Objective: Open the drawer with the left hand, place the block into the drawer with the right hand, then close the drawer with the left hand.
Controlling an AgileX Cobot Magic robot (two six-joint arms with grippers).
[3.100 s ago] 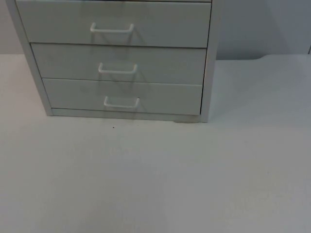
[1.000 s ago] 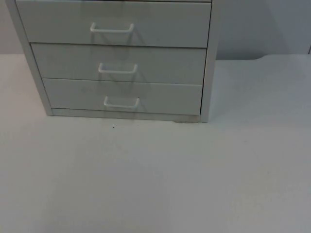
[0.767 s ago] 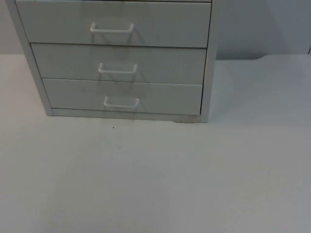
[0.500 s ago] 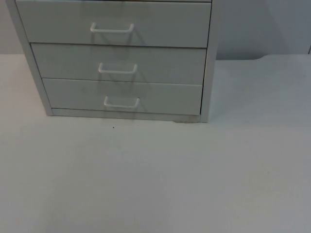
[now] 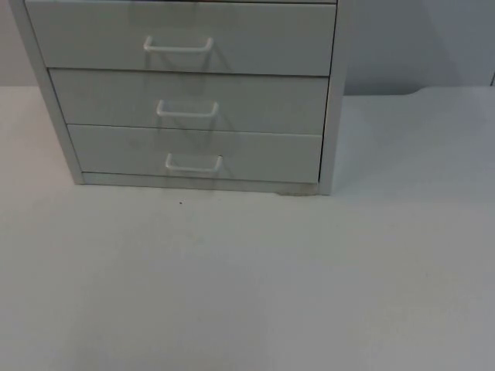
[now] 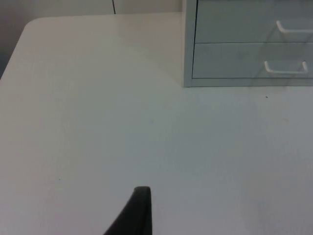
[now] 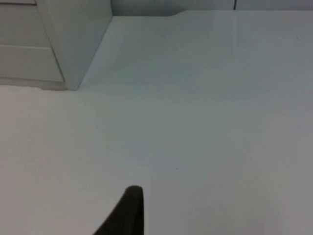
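While all three drawers are shut, the drawer cabinet (image 5: 186, 93) is seen at the back of the white surface (image 5: 247, 278). One fingertip each of the left hand (image 6: 134, 213) and right hand (image 7: 124, 210) is seen above bare surface; their opening cannot be told.

No readable text or labels anywhere.

— That pale grey three-drawer cabinet (image 5: 186, 93), can you see all of it?
— No, its top is cut off. And one black fingertip of the left gripper (image 6: 134, 215) shows, so its fingers can't be judged; same with the right gripper (image 7: 124, 213).
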